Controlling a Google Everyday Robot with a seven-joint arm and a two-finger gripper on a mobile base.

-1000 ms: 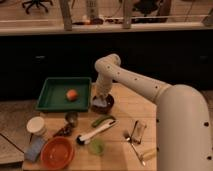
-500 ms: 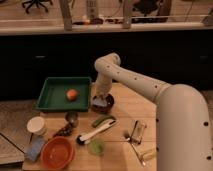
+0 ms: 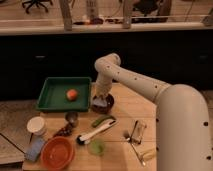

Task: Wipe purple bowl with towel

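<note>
The purple bowl [image 3: 108, 103] is small, dark and round. It stands upright near the far edge of the tabletop [image 3: 127, 110], about midway along it and just beside the right wall of the green tray [image 3: 54, 98]. A pale towel [image 3: 99, 104] lies inside the bowl. The claw [image 3: 102, 98] points down above the bowl, at the towel. Whether the claw is apart or clamped cannot be told.

The tabletop is light wood.
- Tray: far left corner, with an orange fruit [image 3: 72, 94] in it.
- White cup [image 3: 36, 125]: left edge.
- Red bowl [image 3: 57, 152]: near left corner.
- Green cup [image 3: 96, 146]: near edge.
- White tool [image 3: 95, 132]: lies slantwise at the middle.
- Clear glass [image 3: 138, 131]: towards the right edge.

Behind the tabletop stands a dark cabinet front under a pale counter.
</note>
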